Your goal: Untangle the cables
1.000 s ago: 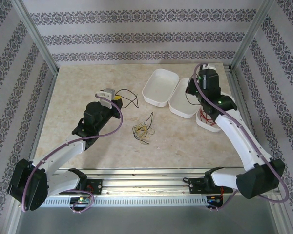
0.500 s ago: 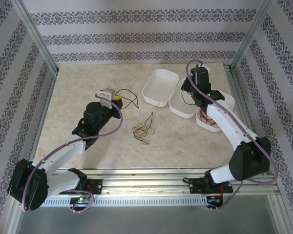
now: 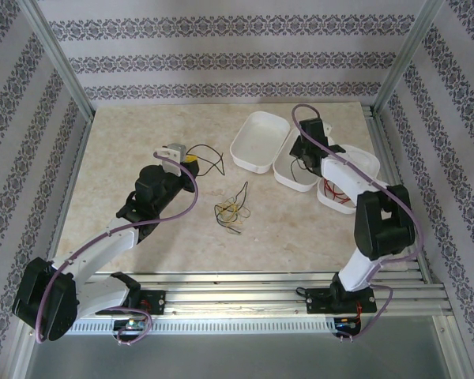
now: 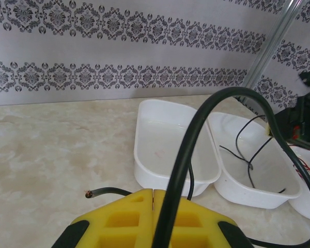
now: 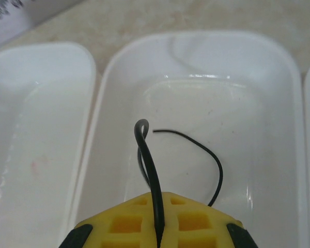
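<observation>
Swung leftward since a second ago, the right gripper (image 5: pixel 157 227) hangs over the middle tray (image 5: pixel 206 39), clamped on a black cable (image 5: pixel 151 170) trailing inside it. Well left of that tray, the left gripper (image 4: pixel 153 204) pinches a second black cable (image 4: pixel 183 155).
</observation>
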